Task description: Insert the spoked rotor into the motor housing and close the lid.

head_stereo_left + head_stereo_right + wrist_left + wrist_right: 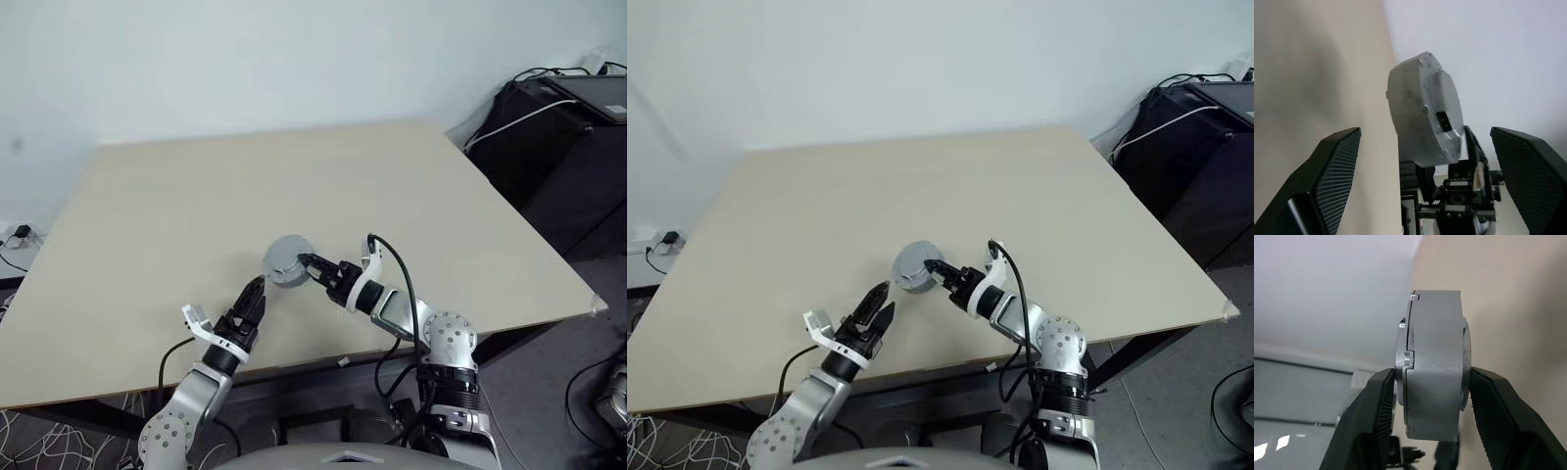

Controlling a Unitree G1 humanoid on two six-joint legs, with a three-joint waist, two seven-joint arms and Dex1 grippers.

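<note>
One grey, closed motor housing (1435, 377) is held clear of the worktop (147, 215) at roughly centre, clamped across its flat faces by the right gripper (306, 262), edge-on, the lid seam visible. The left gripper (257, 294), at seven o'clock from it, is spread wide and empty. A slip is judged possible if that narrow pinch loosens or is knocked. Nothing else is seen nearby; dark cabled equipment (558, 127) stands at two o'clock, well apart.

The right gripper (304, 262) clamps a round grey metal casing (285, 261) between its black fingers; the left gripper (257, 292) hangs spread, empty, near the table's (147, 215) front edge.
</note>
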